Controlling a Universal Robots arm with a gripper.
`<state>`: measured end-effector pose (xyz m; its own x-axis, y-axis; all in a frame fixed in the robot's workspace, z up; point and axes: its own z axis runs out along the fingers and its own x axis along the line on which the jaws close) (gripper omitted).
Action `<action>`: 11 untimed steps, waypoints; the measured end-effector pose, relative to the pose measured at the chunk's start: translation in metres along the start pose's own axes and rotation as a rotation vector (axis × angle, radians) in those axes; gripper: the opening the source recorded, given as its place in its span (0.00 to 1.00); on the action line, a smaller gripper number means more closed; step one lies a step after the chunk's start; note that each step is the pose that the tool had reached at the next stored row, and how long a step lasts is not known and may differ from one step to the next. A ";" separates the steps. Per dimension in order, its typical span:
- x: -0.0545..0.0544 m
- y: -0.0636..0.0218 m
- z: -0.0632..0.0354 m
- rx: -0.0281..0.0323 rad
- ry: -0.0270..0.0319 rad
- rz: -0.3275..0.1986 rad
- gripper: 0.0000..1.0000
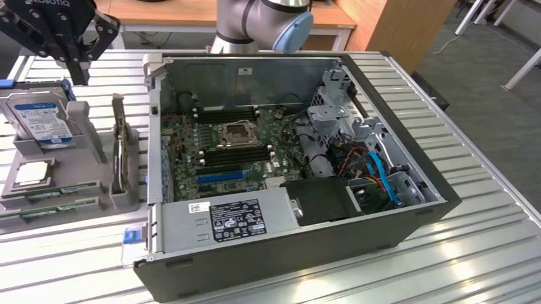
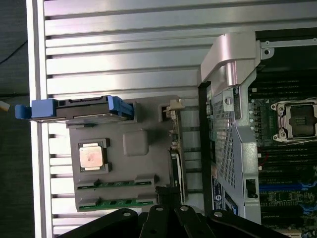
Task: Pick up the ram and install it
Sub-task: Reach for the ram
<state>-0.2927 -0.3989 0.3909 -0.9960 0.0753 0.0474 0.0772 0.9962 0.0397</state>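
Two ram sticks, thin green boards, lie in slots of a grey holder (image 1: 89,190) on the exterior view's left. One ram stick (image 1: 35,192) (image 2: 117,184) sits beside the other (image 1: 34,212) (image 2: 119,202). My black gripper (image 1: 78,77) (image 2: 167,196) hangs high above the holder's far end, near the hard drive (image 1: 42,120), shut and holding nothing. The open computer case (image 1: 406,209) lies at the centre with its motherboard (image 1: 190,166) exposed. Black memory slots (image 1: 239,152) flank the processor socket (image 1: 234,133) (image 2: 297,116).
The holder also carries a processor chip (image 1: 32,173) (image 2: 91,157), the blue-railed hard drive (image 2: 81,110) and an upright card (image 1: 118,149) (image 2: 176,148). A power supply (image 1: 228,218) fills the case's near corner. A blue slot (image 1: 224,175) lies on the motherboard. The table (image 1: 473,253) is ribbed aluminium.
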 end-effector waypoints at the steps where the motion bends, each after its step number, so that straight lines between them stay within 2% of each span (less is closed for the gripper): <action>1: 0.001 -0.0001 0.0001 0.0000 0.0005 0.000 0.10; 4: 0.006 -0.0004 0.0004 0.0001 0.0014 0.000 0.10; 11: 0.006 -0.0005 0.0004 0.0001 0.0015 0.000 0.10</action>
<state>-0.2990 -0.3989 0.3908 -0.9960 0.0753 0.0490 0.0772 0.9962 0.0396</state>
